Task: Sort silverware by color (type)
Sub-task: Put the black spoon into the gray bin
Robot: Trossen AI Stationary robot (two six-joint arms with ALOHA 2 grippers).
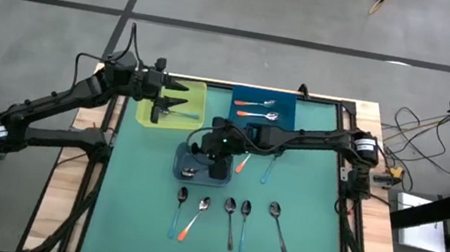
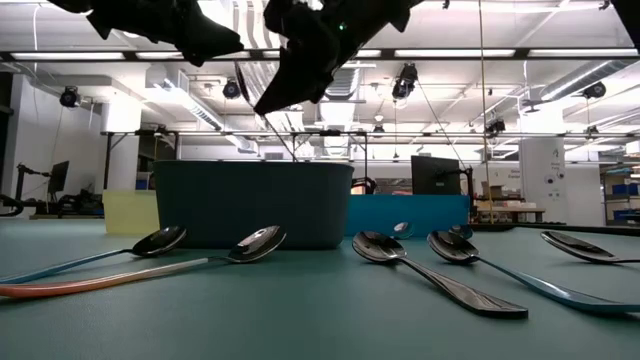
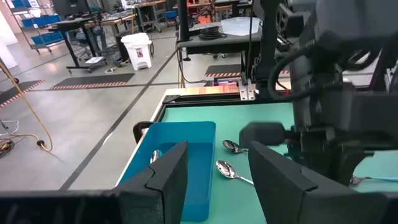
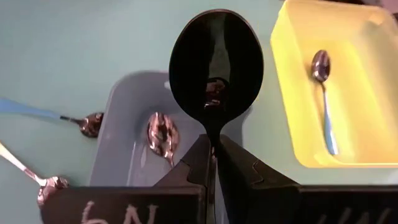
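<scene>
Silverware sorting was mid-drop: my right gripper (image 4: 211,163) pinched a dark spoon (image 4: 216,65) above the grey bin (image 1: 200,174), needing only release, while my left gripper (image 1: 177,97) hung parted over the yellow bin (image 1: 198,95).

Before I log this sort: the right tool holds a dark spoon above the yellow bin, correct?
Not quite. The right tool is shut on the dark spoon, but above the grey bin, not the yellow bin. The high view shows it.
</scene>
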